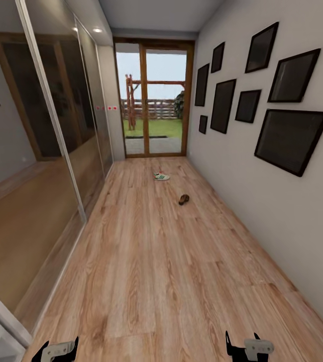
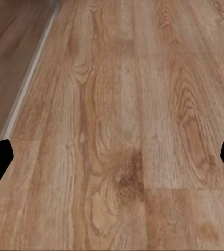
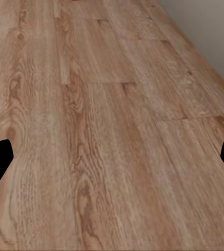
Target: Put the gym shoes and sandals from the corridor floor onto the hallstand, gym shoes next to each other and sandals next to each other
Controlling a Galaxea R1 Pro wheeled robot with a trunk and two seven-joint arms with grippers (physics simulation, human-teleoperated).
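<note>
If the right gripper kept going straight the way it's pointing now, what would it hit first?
Most likely the floor. The right gripper is open and empty, angled down at bare planks with nothing between its fingers. Depth is hard to judge, but the wall lies further off to one side.

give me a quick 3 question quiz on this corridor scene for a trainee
1. True or false: the gym shoe lies nearer the glass door than the sandal does.
2. Multiple choice: what is between the fingers of the left hand? A) a sandal B) nothing, just bare corridor floor beyond them C) a gym shoe
3. Fill in: the dark picture frames hang on the wall to the robot's ____.

Key: 1 true; 2 B; 3 right
</note>
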